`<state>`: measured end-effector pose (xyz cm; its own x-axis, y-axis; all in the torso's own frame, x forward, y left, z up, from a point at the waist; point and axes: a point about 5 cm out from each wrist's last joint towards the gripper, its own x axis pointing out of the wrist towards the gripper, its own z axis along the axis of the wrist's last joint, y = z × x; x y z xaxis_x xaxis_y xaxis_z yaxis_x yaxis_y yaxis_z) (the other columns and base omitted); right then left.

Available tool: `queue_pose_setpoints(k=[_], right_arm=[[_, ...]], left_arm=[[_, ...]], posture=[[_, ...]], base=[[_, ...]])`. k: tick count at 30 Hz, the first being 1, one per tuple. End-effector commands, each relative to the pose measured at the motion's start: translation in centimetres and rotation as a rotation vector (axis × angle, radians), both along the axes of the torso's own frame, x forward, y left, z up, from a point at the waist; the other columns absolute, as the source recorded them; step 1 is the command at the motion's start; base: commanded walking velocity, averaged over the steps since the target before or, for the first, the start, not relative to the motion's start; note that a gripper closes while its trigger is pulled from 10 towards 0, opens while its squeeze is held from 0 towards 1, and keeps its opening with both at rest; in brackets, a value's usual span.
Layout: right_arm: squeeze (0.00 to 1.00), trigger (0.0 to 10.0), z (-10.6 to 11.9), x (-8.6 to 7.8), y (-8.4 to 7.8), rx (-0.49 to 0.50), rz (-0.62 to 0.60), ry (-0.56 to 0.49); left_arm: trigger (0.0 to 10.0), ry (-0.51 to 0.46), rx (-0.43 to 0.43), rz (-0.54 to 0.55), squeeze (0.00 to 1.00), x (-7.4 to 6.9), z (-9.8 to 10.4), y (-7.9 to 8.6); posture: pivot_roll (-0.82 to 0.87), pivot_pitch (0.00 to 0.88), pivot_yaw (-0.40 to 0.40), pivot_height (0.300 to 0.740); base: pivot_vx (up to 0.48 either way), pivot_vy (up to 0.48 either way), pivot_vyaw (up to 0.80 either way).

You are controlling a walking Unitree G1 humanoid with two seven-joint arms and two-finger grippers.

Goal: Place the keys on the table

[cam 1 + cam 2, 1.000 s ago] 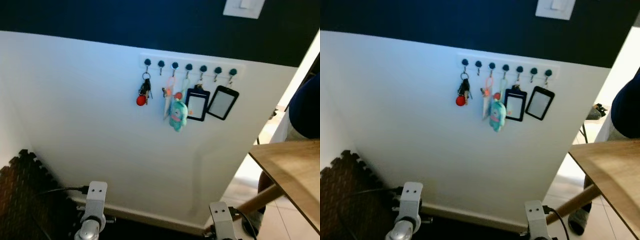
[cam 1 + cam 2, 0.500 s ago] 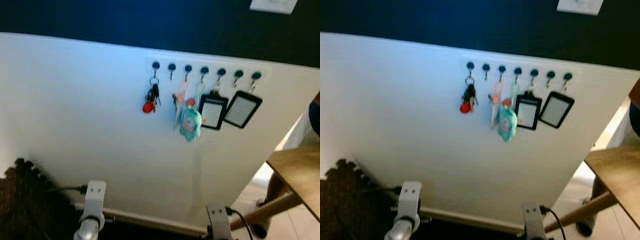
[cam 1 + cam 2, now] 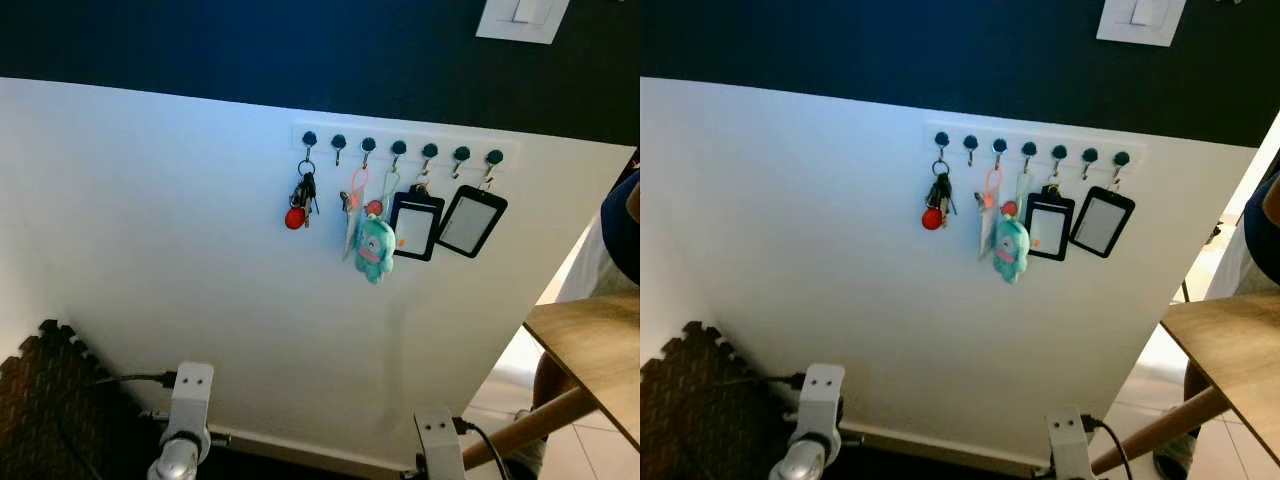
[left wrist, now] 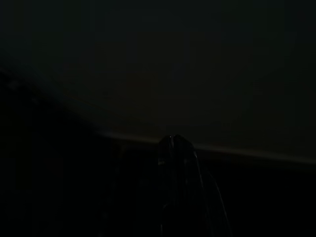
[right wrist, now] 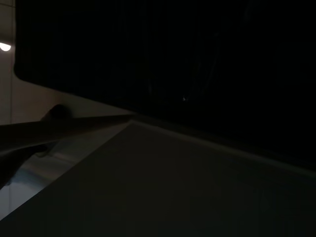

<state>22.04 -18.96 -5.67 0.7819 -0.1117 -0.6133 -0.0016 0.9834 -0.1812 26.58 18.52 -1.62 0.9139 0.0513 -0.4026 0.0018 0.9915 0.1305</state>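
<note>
The keys, a dark bunch with a round red tag, hang from the leftmost hook of a white hook rack on the white wall ahead. The wooden table juts in at the right, well below and to the right of the keys. Both silver arms hang low at the bottom edge: left arm, right arm, far beneath the keys. In the dark left wrist view, my left gripper appears faintly, its tips together near a skirting line, with nothing held.
Other hooks carry a teal plush keychain and two black badge holders. A person in dark blue stands behind the table. A dark foam mat covers the floor at left, and a cable runs from the left arm over the mat.
The whole view has shifted as the camera moved, and the blur of half a second ago has cleared. The keys still hang on their hook and the arms still hang low.
</note>
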Motion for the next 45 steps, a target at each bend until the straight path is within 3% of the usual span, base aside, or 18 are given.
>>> queue_pose_setpoints(k=[1, 20, 31, 45], right_arm=[[0.0, 10.0, -0.1, -0.1, 0.2, 0.014, -0.004, 0.002], [0.0, 10.0, 0.3, 0.1, -0.9, -0.003, -0.033, -0.021], [0.0, 10.0, 0.4, 0.4, -0.6, 0.009, -0.039, -0.032], [0.0, 10.0, 0.4, 0.6, -0.2, 0.011, -0.005, -0.026]], left_arm=[[10.0, 0.012, -0.001, -0.008, 0.0, -0.1, -0.2, -0.3], [10.0, 0.02, 0.016, -0.082, 0.0, 0.7, 0.2, -1.4], [10.0, 0.035, 0.003, -0.069, 0.0, 0.2, -0.3, -1.7], [10.0, 0.028, 0.01, -0.023, 0.0, -0.6, -0.7, -0.8]], posture=[[0.07, 0.0, -0.055, 0.74], [0.04, 0.0, -0.034, 0.74], [0.05, 0.0, -0.037, 0.74], [0.06, 0.0, -0.067, 0.74]], base=[[0.0, 0.0, 0.0], [0.0, 0.0, 0.0], [0.0, 0.0, 0.0], [0.0, 0.0, 0.0]])
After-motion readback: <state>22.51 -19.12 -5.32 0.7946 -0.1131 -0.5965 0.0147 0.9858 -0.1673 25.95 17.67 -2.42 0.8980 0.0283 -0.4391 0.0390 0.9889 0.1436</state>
